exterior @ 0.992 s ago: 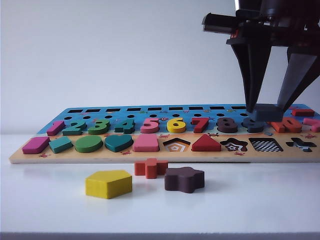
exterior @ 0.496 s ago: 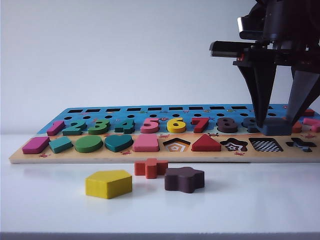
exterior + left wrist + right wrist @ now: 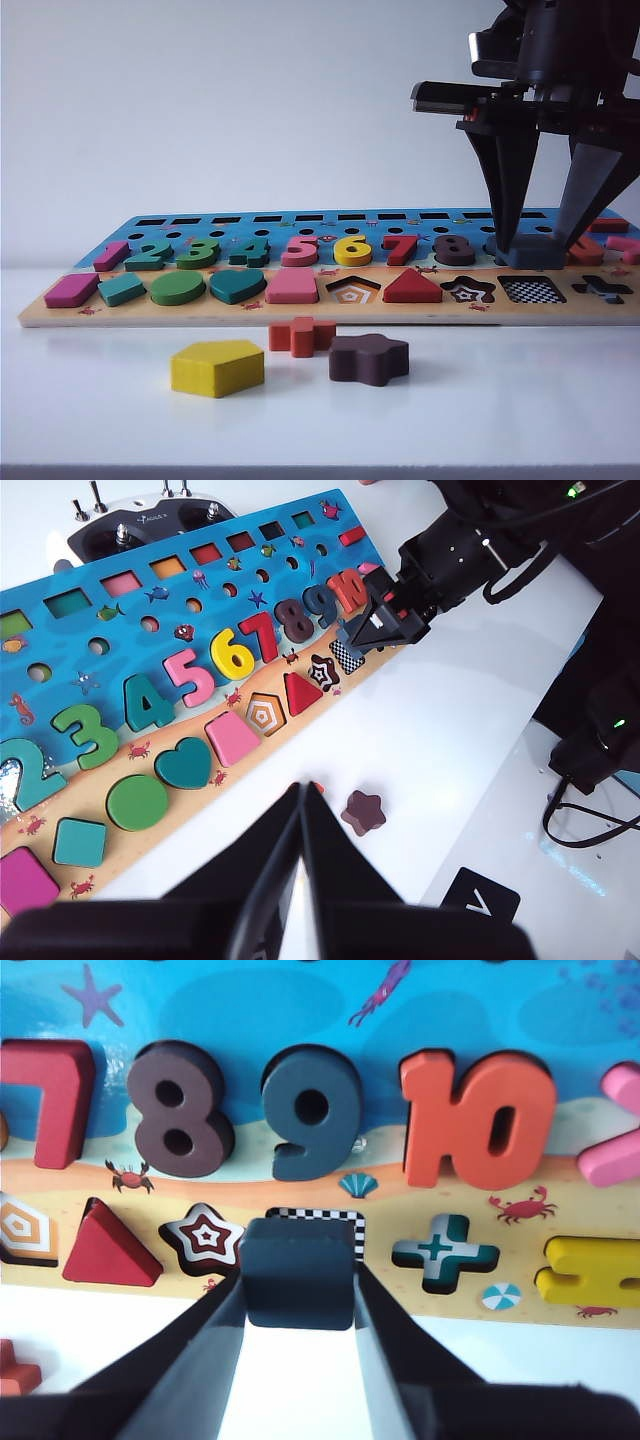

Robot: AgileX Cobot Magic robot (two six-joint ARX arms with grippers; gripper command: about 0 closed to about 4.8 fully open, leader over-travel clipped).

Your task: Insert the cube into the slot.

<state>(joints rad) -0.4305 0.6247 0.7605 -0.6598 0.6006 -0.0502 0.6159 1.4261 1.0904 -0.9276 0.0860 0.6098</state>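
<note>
The cube [image 3: 530,252], a dark navy block, is gripped between the fingers of my right gripper [image 3: 532,246], which points down over the right end of the puzzle board [image 3: 330,312]. It hangs just above the board, over the slot [image 3: 532,290] with the checkerboard floor. In the right wrist view the cube [image 3: 300,1272] covers most of the slot [image 3: 312,1215]; only a checkered strip shows past its far edge and one side. My right gripper [image 3: 300,1285] clamps the cube's two sides. My left gripper [image 3: 300,792] hovers shut over the bare table in front of the board, holding nothing.
A yellow pentagon [image 3: 217,367], a red plus piece [image 3: 301,336] and a brown star [image 3: 369,359] lie on the white table before the board. The star cut-out [image 3: 468,290] and plus cut-out [image 3: 602,289] flank the slot. A remote controller [image 3: 140,525] sits behind the board.
My right gripper has sunk with the cube toward the board, drifting right and then back left over the slot. The left arm has stayed still.
</note>
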